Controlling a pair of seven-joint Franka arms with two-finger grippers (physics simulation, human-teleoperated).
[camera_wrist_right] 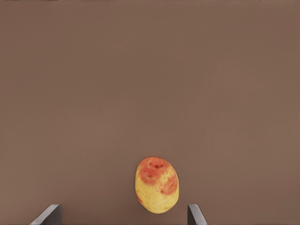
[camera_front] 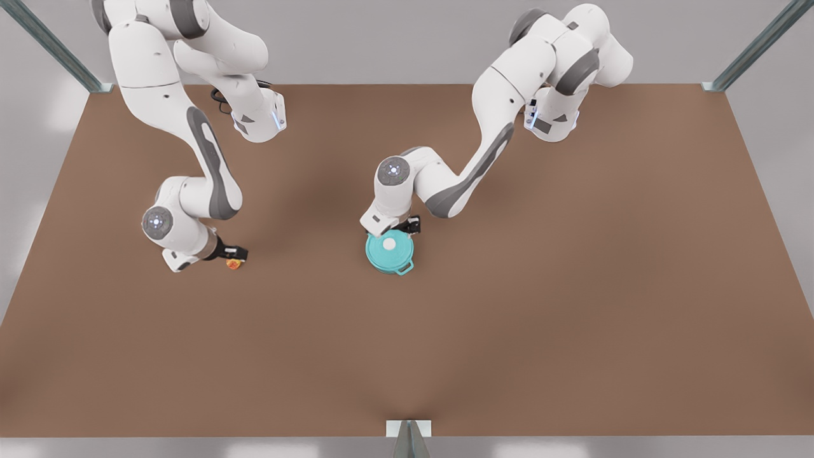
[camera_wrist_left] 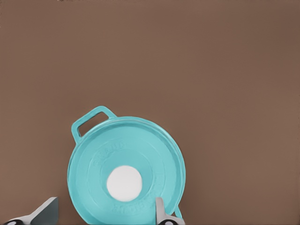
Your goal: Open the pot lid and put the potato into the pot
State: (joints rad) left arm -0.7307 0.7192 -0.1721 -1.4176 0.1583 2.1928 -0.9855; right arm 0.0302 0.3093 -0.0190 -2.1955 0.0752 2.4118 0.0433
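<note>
The teal pot (camera_front: pixel 404 267) stands mid-table with the pot lid (camera_front: pixel 389 245) closed on it, white knob up. My left gripper (camera_front: pixel 407 226) hovers over the lid's far edge on the arm at the front view's right. In the left wrist view the lid (camera_wrist_left: pixel 126 171) and one pot handle (camera_wrist_left: pixel 91 119) lie below the open left gripper (camera_wrist_left: pixel 105 213), whose fingertips (camera_wrist_left: pixel 49 211) stand wide apart. The potato (camera_front: pixel 233 262), yellow with orange-red patches, lies on the table at the front view's left. My right gripper (camera_front: pixel 234 253) is just above it, open; the potato (camera_wrist_right: pixel 157 185) rests between and ahead of its fingertips (camera_wrist_right: pixel 194 213).
Brown table (camera_front: pixel 572 286) with wide free room around the pot and potato. Metal frame posts (camera_front: pixel 750 51) stand at the back corners and a small bracket (camera_front: pixel 408 429) at the front edge.
</note>
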